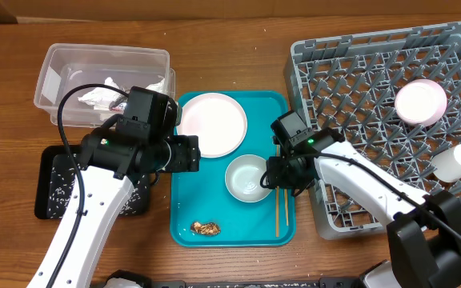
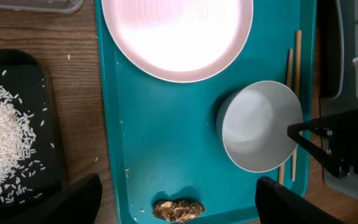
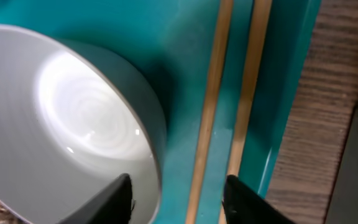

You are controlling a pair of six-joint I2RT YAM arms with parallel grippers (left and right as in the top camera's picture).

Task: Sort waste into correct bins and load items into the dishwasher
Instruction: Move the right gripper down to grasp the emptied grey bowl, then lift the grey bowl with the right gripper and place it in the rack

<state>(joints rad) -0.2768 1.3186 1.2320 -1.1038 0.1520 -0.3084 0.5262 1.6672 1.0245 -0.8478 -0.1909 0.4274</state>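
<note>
The right hand (image 3: 176, 199) is held low over the teal tray (image 1: 182, 216) with its jaws apart, and the near rim of the white bowl (image 1: 246, 178) is straddled by them: one finger is seen inside the bowl, the other outside above the two thin wooden chopsticks (image 1: 278, 214), and no clamping on the wall is shown. The bowl is round, smooth and glossy, with faint rings on its bottom, and is stood upright just beside the chopsticks, which are laid parallel along the tray edge under that hand. The left hand (image 1: 189, 152) is held open and empty above the tray's opposite side. Ahead of it the large white plate (image 1: 211, 124) is laid flat; below it a small brown, crumbly scrap (image 1: 206, 229) is seen. Behind it, on the table (image 1: 238, 32), the black tray (image 1: 50, 192) is scattered with white rice grains (image 2: 2, 137), and crumpled paper (image 1: 98, 96) is kept in the clear tub (image 1: 54, 60). Beyond the right hand, a smaller plate (image 1: 420, 102) and a cup (image 1: 454, 162) are held in the grey dish rack (image 1: 334, 80).
</note>
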